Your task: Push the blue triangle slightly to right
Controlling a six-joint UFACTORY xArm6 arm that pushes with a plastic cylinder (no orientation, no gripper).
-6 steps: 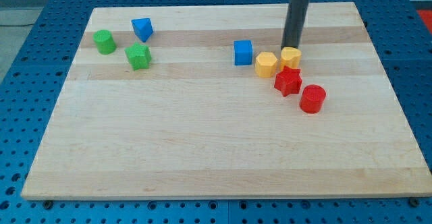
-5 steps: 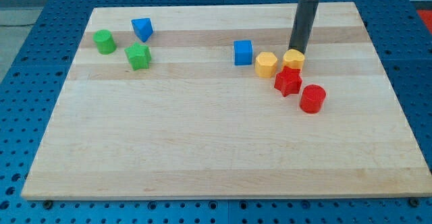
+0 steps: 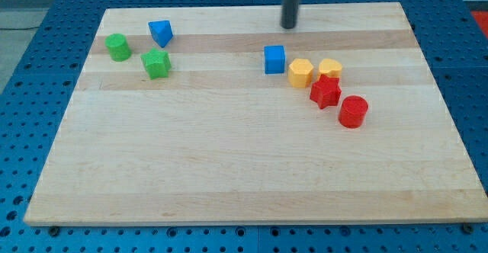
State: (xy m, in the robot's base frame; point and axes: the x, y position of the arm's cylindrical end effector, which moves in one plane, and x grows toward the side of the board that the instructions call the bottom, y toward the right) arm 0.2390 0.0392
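Note:
The blue triangle (image 3: 160,33) lies at the board's upper left, between a green cylinder (image 3: 117,47) to its left and a green star (image 3: 156,63) below it. My tip (image 3: 288,27) is near the board's top edge, far to the right of the blue triangle. It is above and slightly right of the blue cube (image 3: 274,59), touching no block.
Right of centre lie a yellow hexagon (image 3: 300,72), a yellow heart-like block (image 3: 330,68), a red star (image 3: 325,91) and a red cylinder (image 3: 353,110), close together. The wooden board (image 3: 229,169) sits on a blue perforated table.
My tip has left the yellow block at the right and moved up and to the left, toward the board's top edge. The yellow heart-like block has shifted slightly toward the front; no other block has moved.

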